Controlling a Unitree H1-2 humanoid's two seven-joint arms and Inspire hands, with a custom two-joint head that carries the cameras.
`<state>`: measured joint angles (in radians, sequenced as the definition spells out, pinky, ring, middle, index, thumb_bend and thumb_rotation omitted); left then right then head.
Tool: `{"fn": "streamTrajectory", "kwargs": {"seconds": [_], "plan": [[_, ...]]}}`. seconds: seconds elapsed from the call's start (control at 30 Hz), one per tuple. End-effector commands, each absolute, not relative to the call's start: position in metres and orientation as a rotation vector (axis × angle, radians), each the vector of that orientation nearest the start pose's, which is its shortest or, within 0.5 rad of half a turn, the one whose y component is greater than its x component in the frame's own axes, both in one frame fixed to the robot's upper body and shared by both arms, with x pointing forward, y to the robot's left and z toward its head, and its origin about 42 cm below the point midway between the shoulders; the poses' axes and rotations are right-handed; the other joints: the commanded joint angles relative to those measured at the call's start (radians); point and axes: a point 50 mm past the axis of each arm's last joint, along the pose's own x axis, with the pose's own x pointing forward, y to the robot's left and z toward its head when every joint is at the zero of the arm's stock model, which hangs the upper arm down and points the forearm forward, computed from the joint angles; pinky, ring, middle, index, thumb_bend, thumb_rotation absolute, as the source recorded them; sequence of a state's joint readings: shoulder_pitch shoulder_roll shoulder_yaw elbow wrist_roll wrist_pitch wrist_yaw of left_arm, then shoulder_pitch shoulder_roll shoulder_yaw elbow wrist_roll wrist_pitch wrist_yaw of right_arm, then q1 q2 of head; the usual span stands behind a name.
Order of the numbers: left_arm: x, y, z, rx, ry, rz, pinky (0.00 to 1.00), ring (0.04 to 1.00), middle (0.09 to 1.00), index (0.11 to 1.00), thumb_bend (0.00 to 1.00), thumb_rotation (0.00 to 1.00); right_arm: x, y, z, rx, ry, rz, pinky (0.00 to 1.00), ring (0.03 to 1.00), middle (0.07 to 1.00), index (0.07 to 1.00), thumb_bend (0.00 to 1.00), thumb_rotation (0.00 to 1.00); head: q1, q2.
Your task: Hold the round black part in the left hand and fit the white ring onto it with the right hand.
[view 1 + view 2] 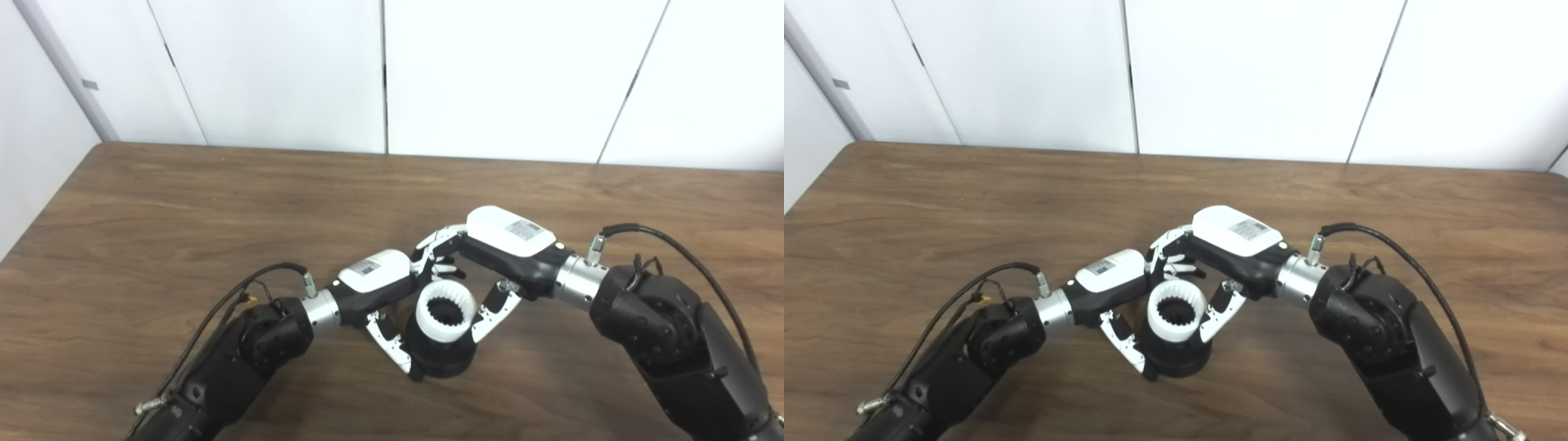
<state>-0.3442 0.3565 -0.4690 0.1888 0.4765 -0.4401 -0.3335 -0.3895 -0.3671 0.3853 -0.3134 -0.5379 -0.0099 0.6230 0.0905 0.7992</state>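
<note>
Two hands meet near the front middle of the wooden table [184,202]. Left hand [380,288]: fingers wrapped around the round black part [442,361], thumb along its left side. White ring [446,309]: toothed inside, seated on top of the black part. Right hand [490,257]: fingers curled over the ring's far side, thumb touching its right edge, grasping it.

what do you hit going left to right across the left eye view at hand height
left hand → white ring sitting on the round black part → right hand
</note>
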Motion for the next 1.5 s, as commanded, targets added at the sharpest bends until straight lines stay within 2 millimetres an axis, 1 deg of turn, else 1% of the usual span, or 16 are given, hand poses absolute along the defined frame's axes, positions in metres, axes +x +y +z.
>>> {"fn": "streamTrajectory", "kwargs": {"seconds": [0.0, 0.43, 0.97, 1.23, 1.33, 1.4, 1.43, 1.47], "plan": [[0.347, 0.175, 0.132, 0.965, -0.442, -0.968, 0.90, 0.991, 0.929, 0.485, 0.52, 0.08, 0.335, -0.158, 0.262, -1.110, -0.545, 0.819, 0.71, 0.785, 0.767, 0.480, 0.52, 0.14, 0.001, 0.001], [0.348, 0.174, 0.134, 0.958, -0.437, -0.967, 0.90, 0.986, 0.930, 0.484, 0.52, 0.08, 0.336, -0.158, 0.249, -1.120, -0.506, 0.842, 0.72, 0.791, 0.771, 0.481, 0.52, 0.14, 0.003, 0.003], [0.348, 0.173, 0.134, 0.962, -0.449, -0.960, 0.93, 0.995, 0.953, 0.485, 0.52, 0.08, 0.329, -0.158, 0.238, -1.168, -0.470, 0.880, 0.73, 0.798, 0.775, 0.481, 0.52, 0.14, -0.002, 0.009], [0.349, 0.174, 0.134, 0.957, -0.441, -0.963, 0.94, 0.995, 0.951, 0.485, 0.52, 0.08, 0.331, -0.158, 0.238, -1.161, -0.439, 0.883, 0.74, 0.804, 0.784, 0.486, 0.52, 0.15, -0.004, 0.009], [0.349, 0.174, 0.135, 0.969, -0.440, -0.962, 0.94, 0.994, 0.935, 0.486, 0.52, 0.08, 0.331, -0.159, 0.240, -1.164, -0.427, 0.888, 0.73, 0.804, 0.800, 0.495, 0.52, 0.16, -0.004, 0.009], [0.349, 0.174, 0.135, 0.976, -0.441, -0.961, 0.93, 0.987, 0.922, 0.485, 0.52, 0.08, 0.331, -0.160, 0.242, -1.169, -0.425, 0.890, 0.72, 0.796, 0.804, 0.498, 0.52, 0.16, -0.004, 0.009], [0.349, 0.174, 0.135, 0.979, -0.438, -0.962, 0.93, 0.989, 0.920, 0.486, 0.52, 0.08, 0.331, -0.160, 0.243, -1.172, -0.422, 0.891, 0.71, 0.794, 0.811, 0.588, 0.67, 0.24, -0.005, 0.008], [0.349, 0.174, 0.135, 0.980, -0.435, -0.962, 0.94, 0.990, 0.917, 0.486, 0.52, 0.08, 0.332, -0.160, 0.243, -1.175, -0.420, 0.891, 0.71, 0.793, 0.816, 0.640, 0.75, 0.28, -0.005, 0.008]]}}
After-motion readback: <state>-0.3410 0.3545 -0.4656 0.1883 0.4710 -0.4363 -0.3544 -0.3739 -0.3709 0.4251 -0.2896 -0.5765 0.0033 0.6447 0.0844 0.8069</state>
